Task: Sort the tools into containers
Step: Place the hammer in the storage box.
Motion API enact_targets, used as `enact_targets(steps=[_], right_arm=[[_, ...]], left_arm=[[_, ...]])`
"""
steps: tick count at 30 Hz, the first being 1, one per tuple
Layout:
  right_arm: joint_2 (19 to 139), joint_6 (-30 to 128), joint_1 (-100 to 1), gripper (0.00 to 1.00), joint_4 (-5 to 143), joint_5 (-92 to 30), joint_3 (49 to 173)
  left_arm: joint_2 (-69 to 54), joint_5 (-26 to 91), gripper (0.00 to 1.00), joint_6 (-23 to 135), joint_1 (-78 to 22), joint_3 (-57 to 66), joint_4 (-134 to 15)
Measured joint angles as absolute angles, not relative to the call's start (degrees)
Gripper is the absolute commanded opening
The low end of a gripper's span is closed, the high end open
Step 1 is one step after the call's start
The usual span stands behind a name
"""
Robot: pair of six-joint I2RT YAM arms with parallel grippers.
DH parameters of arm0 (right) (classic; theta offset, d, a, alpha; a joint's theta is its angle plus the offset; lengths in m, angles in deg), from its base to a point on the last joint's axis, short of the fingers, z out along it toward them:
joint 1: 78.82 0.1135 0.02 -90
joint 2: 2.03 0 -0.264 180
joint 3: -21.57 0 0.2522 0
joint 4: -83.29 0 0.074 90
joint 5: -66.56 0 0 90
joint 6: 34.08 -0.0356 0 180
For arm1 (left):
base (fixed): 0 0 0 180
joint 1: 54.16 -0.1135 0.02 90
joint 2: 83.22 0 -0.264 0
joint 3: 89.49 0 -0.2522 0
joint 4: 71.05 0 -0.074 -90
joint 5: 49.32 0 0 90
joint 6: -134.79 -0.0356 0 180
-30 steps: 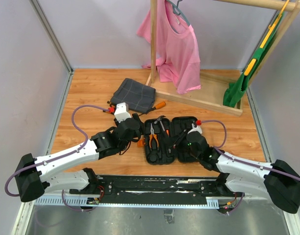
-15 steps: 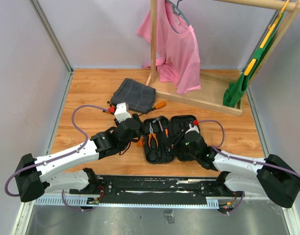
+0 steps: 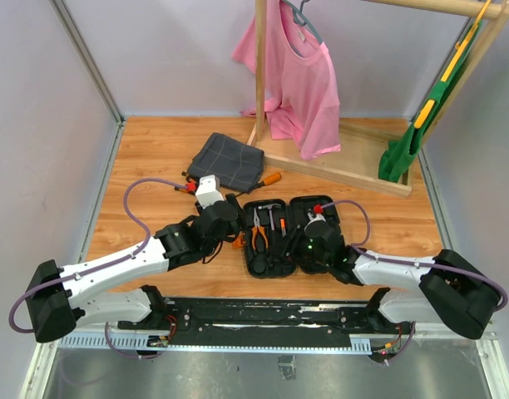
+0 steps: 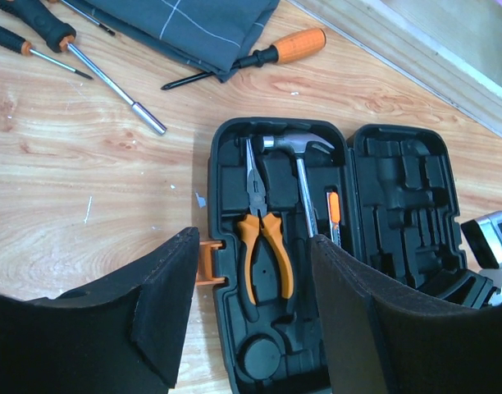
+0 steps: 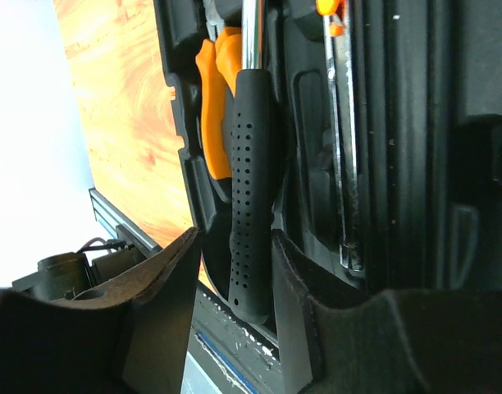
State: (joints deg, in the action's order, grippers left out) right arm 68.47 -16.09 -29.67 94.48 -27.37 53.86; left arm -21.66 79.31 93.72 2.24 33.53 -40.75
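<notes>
Overhead, I see the black tool case (image 3: 259, 264) lying open on the desk (image 3: 155, 158) between my arms, with the left hand (image 3: 231, 226) at its left edge and the right hand (image 3: 303, 241) low over its middle. My left wrist view shows that hand released and bare above the pliers (image 4: 263, 246) and hammer (image 4: 298, 156) seated in the case, with loose screwdrivers (image 4: 280, 49) lying beyond by the grey cloth (image 4: 193, 25). My right wrist view shows the right hand loose, its fingers either side of the hammer's black handle and not pinching it.

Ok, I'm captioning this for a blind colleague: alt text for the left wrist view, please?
An open black tool case on a wooden table holds orange-handled pliers, a hammer and a small utility knife. The left gripper hangs open above it; four loose screwdrivers and a grey cloth lie beyond.
</notes>
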Motion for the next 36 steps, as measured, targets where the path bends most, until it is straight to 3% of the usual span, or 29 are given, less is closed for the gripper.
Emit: enact_targets(steps=[10, 23, 36], right_arm=[[64.8, -8.5, -29.7, 0.52, 85.0, -27.0, 58.9], [56.7, 7.8, -29.7, 0.54, 67.1, -17.9, 67.0], [66.2, 20.5, -29.7, 0.31, 63.3, -20.2, 74.2]], left_arm=[[-21.1, 78.9, 0.61, 93.7, 2.2, 33.8, -41.0], [-20.3, 78.3, 0.62, 93.7, 2.2, 34.1, -41.7], [-15.8, 68.9, 0.56, 88.6, -3.7, 35.0, -47.5]])
